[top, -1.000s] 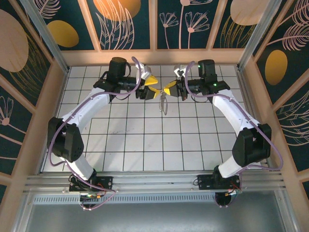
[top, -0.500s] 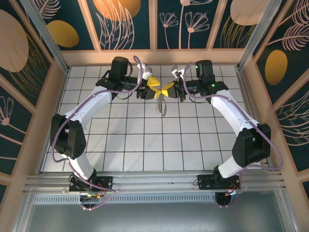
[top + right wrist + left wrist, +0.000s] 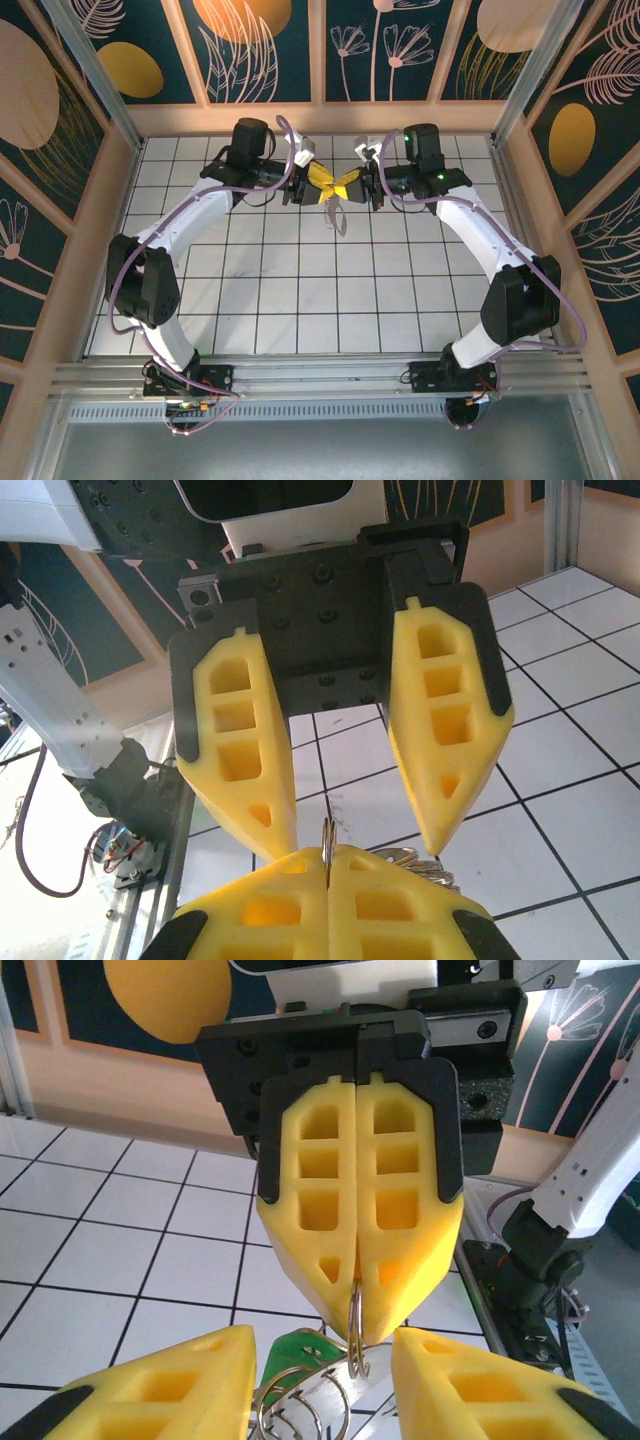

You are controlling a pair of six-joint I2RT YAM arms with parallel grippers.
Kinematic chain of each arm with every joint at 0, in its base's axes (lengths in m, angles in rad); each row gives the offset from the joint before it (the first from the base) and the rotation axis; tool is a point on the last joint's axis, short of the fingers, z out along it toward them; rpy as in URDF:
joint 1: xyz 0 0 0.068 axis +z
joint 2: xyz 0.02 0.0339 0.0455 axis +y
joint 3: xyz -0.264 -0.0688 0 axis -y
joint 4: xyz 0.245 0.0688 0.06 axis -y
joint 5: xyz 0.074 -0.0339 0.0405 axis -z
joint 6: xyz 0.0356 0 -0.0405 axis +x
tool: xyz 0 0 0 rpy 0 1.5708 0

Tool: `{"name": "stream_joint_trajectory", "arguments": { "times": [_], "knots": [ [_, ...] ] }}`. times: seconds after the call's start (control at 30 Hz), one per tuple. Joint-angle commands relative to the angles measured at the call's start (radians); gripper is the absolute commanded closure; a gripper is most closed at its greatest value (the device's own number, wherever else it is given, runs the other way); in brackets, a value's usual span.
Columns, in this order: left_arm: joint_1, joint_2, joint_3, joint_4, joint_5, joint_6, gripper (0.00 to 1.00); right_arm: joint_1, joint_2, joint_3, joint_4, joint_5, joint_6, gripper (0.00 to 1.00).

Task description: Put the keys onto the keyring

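Keyring (image 3: 355, 1322) | pinched by right end effector (image 3: 358, 1305) | left end effector (image 3: 360, 842) wide (green key (image 3: 300, 1352) between its fingers (image 3: 170, 1385)) | tiles (image 3: 90, 1260) below

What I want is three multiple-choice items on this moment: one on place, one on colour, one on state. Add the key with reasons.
1. Where is the keyring?
A. flat on the table
B. on the back wall
C. pinched in the right gripper

2. What colour is the head of the key?
A. green
B. red
C. blue

3. How do the fingers of the left gripper stand?
A. pressed together
B. apart
C. clamped on a cable

C: the left wrist view shows the ring between the right gripper's closed fingertips.
A: green plastic shows just below the ring.
B: a wide gap separates its yellow fingers.
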Motion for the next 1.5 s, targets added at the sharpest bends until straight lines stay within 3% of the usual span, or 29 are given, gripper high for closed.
{"name": "stream_joint_trajectory", "arguments": {
  "times": [0.0,0.57,0.63,0.7,0.9,1.03,1.13,1.47],
  "knots": [
    [-0.012,0.013,0.025,0.012,0.05,0.006,0.64,0.007,-0.014,0.026,0.04,-0.04,-0.001,1.0],
    [-0.023,-0.003,0.02,0.021,0.081,0.01,0.96,0.007,-0.009,0.028,0.054,-0.028,0.009,1.0],
    [-0.023,-0.006,0.02,0.027,0.079,0.007,0.89,0.008,-0.013,0.027,0.056,-0.028,0.01,1.0],
    [-0.023,-0.01,0.018,0.04,0.067,-0.007,0.65,0.007,-0.017,0.028,0.057,-0.028,0.009,1.0],
    [-0.022,-0.016,0.013,0.053,0.066,-0.011,0.64,0.007,-0.021,0.025,0.055,-0.019,0.009,1.0],
    [-0.022,-0.017,0.011,0.053,0.069,-0.007,0.77,0.007,-0.028,0.016,0.057,-0.012,0.01,1.0],
    [-0.022,-0.023,0.006,0.053,0.067,-0.002,0.79,0.004,-0.032,0.008,0.055,-0.009,0.007,1.0],
    [-0.019,-0.028,0.004,0.057,0.061,-0.001,0.6,-0.004,-0.045,-0.002,0.052,-0.01,0.005,1.0]
  ]
}}
